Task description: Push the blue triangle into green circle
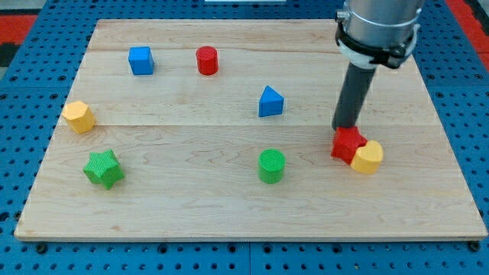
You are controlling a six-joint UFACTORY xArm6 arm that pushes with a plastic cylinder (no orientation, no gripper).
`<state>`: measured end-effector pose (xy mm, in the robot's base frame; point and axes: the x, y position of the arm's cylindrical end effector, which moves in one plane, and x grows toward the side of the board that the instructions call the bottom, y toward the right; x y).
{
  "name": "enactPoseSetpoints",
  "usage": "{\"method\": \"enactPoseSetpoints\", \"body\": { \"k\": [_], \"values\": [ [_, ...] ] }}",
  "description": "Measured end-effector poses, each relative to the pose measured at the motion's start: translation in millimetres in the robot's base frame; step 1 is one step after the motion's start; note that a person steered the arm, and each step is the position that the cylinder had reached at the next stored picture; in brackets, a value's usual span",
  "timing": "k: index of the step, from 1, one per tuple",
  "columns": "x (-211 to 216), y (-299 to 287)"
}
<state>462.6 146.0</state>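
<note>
My tip, a bare rod with no pincer to open or clench, sits at the red star, right of the blue triangle, which lies straight above the green circle.

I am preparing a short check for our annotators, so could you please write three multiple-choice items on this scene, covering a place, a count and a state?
1. Where is the green circle relative to the blue triangle?
A. towards the view's bottom
B. towards the view's top
C. far to the view's left

2. How many red blocks are on the board?
A. one
B. two
C. four

3. What does my tip meet?
A. the blue cube
B. nothing
C. the red star

Answers:
1 A: the circle sits almost straight below the triangle.
2 B: the red cylinder and the red star.
3 C: the rod ends at the star's top edge, which touches the yellow block.
</note>
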Motion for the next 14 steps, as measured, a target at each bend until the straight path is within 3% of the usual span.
{"method": "enactPoseSetpoints", "body": {
  "k": [1, 2, 4, 7, 9, 10, 11, 12, 13, 14],
  "values": [
    [39.4, 14.7],
    [27.7, 17.0],
    [-40.7, 15.0],
    [-67.3, 13.7],
    [-64.7, -70.7],
    [-42.1, -87.0],
    [-52.1, -103.1],
    [-95.0, -100.7],
    [-73.3, -149.7],
    [-19.4, -140.8]
  ]
}}
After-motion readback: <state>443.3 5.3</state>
